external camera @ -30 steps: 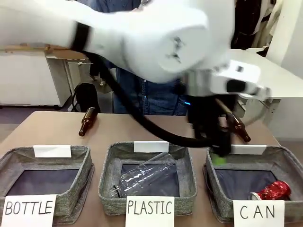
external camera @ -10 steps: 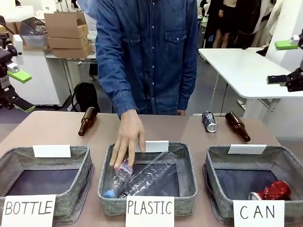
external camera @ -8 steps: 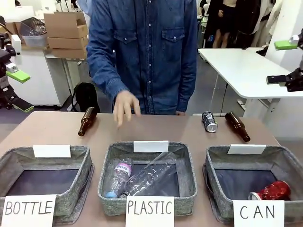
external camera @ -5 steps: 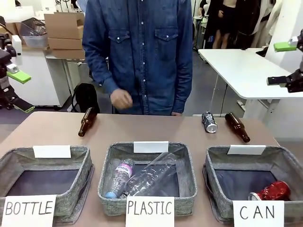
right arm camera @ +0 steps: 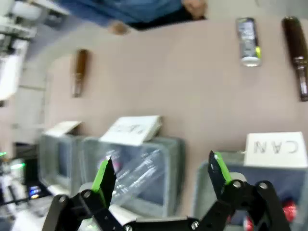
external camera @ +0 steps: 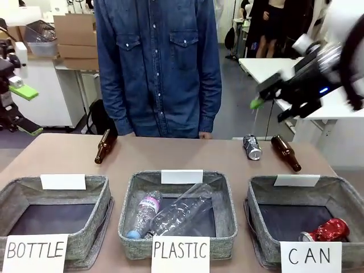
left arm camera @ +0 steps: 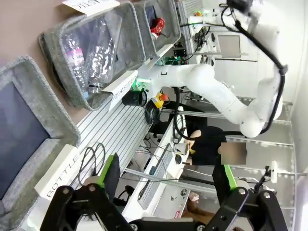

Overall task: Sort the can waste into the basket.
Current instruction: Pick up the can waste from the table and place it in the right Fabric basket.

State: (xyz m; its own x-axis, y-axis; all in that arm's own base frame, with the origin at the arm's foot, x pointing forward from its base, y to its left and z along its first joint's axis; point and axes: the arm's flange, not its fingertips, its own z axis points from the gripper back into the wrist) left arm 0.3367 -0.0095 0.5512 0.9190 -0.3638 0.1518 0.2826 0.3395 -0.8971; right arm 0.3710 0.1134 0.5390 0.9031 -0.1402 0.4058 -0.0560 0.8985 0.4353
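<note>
A dark-printed can lies on the table's far right, next to a brown bottle. A crushed red can rests inside the grey basket marked CAN at the front right. My right gripper hangs open in the air above and just beyond the dark can, holding nothing. Its wrist view looks down on the dark can and the CAN basket past open fingers. My left gripper stands open off the table's left edge; the left wrist view shows the red can.
Baskets marked BOTTLE and PLASTIC stand in a row left of the CAN basket; clear plastic bottles lie in the middle one. Another brown bottle lies at the far left. A person in a denim shirt stands behind the table.
The person's hand left a small bottle in the PLASTIC basket and drew back to their side. My right arm swung in from the right edge to above the dark can.
</note>
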